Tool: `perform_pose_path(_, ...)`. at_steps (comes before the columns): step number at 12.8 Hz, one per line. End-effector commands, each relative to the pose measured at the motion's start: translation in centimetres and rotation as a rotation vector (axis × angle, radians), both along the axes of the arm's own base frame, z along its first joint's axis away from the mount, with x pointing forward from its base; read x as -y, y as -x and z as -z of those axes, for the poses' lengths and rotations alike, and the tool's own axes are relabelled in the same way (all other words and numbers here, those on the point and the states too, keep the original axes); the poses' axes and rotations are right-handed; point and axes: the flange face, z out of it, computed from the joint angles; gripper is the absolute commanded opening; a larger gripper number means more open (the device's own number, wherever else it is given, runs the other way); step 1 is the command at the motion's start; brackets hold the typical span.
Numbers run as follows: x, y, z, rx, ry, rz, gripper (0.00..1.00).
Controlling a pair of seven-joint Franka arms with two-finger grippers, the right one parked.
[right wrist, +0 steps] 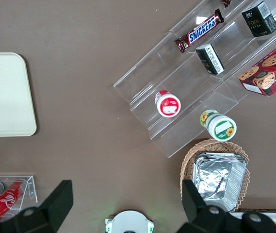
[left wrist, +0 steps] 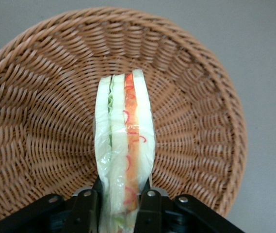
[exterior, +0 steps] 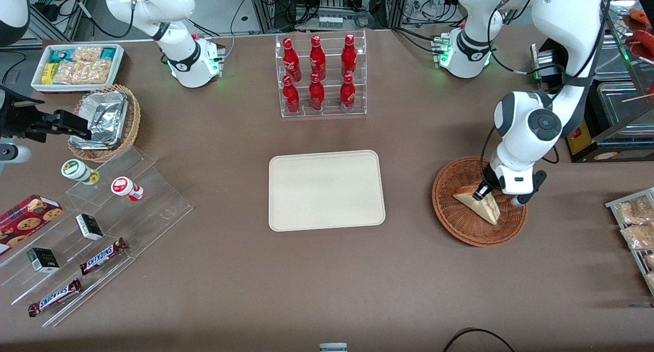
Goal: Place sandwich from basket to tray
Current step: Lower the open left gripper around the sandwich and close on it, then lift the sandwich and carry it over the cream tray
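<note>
The sandwich [exterior: 479, 203] is a pale triangular wedge lying in the reddish-brown wicker basket [exterior: 449, 214] near the working arm's end of the table. In the left wrist view the sandwich [left wrist: 125, 141] stands on edge, showing green and red filling, over the basket [left wrist: 40, 126]. The left gripper [exterior: 482, 191] is down in the basket, its fingers [left wrist: 150, 206] pressed on both sides of the sandwich's end [left wrist: 123, 208]. The cream tray [exterior: 326, 189] lies flat and bare at mid-table, and shows in the right wrist view [right wrist: 4, 94].
A clear rack of red bottles [exterior: 321, 75] stands farther from the camera than the tray. Clear stepped shelves [exterior: 87, 229] with snacks, a tan basket of foil trays [exterior: 106, 121] and a white snack bin [exterior: 77, 66] lie toward the parked arm's end. Packets [exterior: 636, 224] lie beside the basket.
</note>
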Motion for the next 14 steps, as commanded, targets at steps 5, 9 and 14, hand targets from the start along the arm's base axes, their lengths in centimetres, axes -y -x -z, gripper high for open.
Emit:
perform_pose_path(5,3.6,-3.3,-10.4,-0.111,-0.082,0.203,0.0)
perform_pose_path(9,13.8,-2.5,-16.4,-0.15,-0.11,0.4,0.0)
perform_pose_path(14,31.9,1.4,-15.2,-0.105,-0.088,0.665,0.0)
